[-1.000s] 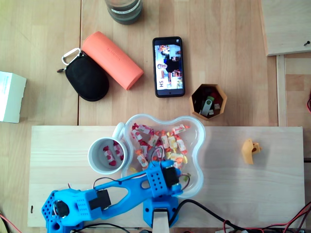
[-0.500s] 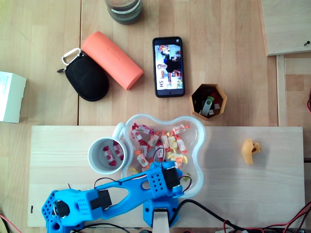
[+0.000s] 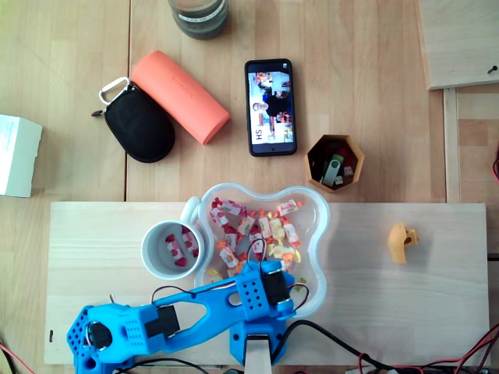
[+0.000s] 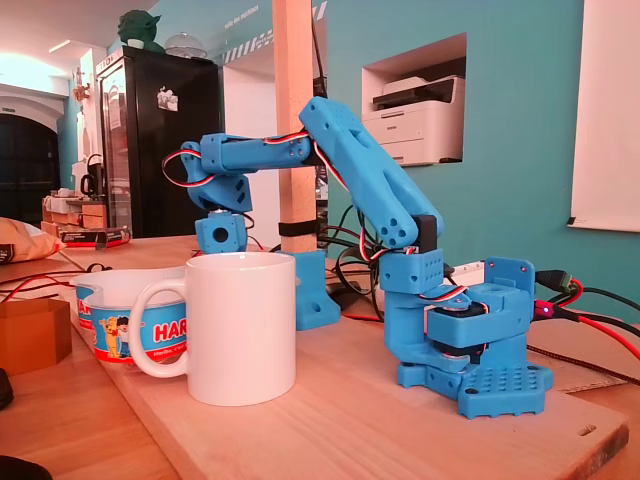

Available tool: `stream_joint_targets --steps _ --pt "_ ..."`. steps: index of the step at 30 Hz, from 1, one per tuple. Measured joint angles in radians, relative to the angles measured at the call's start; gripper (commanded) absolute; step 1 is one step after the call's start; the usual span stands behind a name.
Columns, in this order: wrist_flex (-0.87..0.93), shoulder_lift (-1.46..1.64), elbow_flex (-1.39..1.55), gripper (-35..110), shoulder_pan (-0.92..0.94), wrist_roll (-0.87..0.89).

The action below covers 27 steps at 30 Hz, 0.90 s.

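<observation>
My blue gripper [image 3: 263, 274] hangs over the near side of a clear lobed bowl [image 3: 313, 204] that holds several wrapped candies [image 3: 269, 227]. The wrist block covers the fingers from above. In the fixed view the gripper [image 4: 221, 243] points straight down into the bowl [image 4: 112, 315] behind a white mug [image 4: 245, 325], which hides the fingertips. The mug [image 3: 153, 236] stands just left of the bowl in the overhead view and has a few red-and-white candies [image 3: 179, 248] inside.
A small orange part [image 3: 401, 241] lies on the right of the light board [image 3: 405, 312]. Beyond the board sit a wooden hexagonal cup [image 3: 335, 162] of USB sticks, a phone [image 3: 271, 107], an orange case [image 3: 179, 95], a black pouch [image 3: 139, 123], a jar [image 3: 199, 15] and a white box [image 3: 15, 156].
The gripper head has stayed over the candies in the bowl. Nothing has moved.
</observation>
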Motion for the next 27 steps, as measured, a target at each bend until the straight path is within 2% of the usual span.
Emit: stream_joint_targets --steps 12,27 --pt "-0.084 -0.015 -0.003 21 0.000 0.032" --pt "-0.086 -0.025 -0.005 21 -0.014 0.038"
